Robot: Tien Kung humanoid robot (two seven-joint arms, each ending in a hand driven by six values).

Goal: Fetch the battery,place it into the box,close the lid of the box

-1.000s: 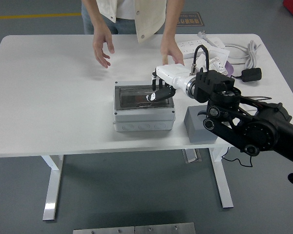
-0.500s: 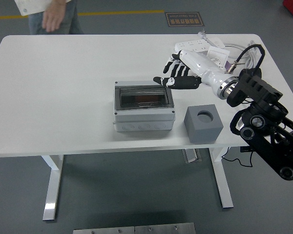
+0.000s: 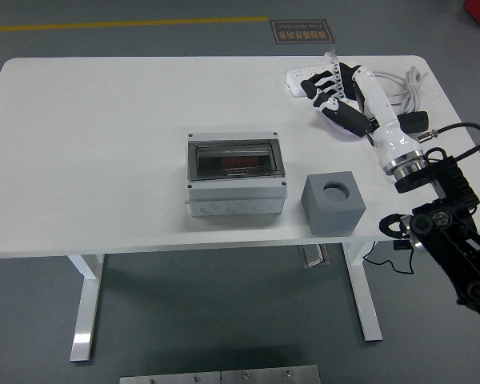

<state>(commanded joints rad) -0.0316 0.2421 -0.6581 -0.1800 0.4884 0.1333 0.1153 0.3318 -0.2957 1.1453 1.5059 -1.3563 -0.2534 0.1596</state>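
Closed box (image 3: 236, 180), grey block (image 3: 334, 202), robot hand (image 3: 336, 92) seemingly empty.

Battery (image 3: 238, 162) dim behind box lid (image 3: 234, 158)

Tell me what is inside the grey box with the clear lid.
Through the shut clear lid of the grey box, a dark interior shows with a reddish-orange object lying in it. Glare hides its exact shape and anything else inside.

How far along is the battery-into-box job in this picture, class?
Nearly all looks done: the grey junction box has its clear lid closed flat, with a dark reddish item, probably the battery, visible beneath. The grey foam holder block has an empty socket. The right hand holds nothing, raised over the far right corner. Nothing obvious remains.
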